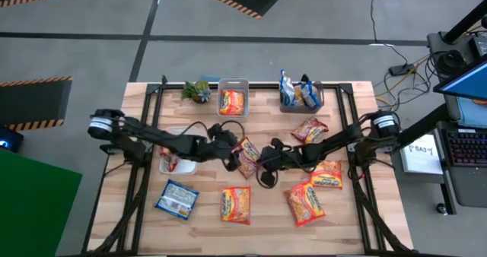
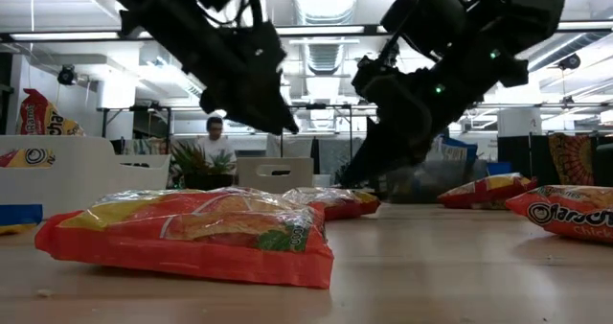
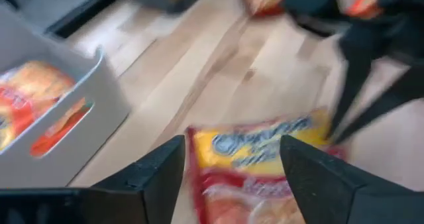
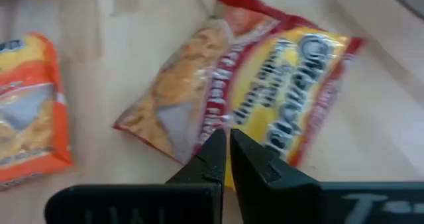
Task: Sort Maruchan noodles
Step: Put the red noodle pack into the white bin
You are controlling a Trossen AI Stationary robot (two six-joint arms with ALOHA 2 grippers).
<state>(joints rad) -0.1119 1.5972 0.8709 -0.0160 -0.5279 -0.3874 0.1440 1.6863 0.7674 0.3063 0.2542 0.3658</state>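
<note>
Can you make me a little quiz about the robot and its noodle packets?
1. True or false: the left claw is open above a red packet.
2. Which bin holds blue packets? A) the middle bin B) the bin on the right
3. Fill in: the right claw is ____.

Key: 1 true; 2 B; 3 shut
</note>
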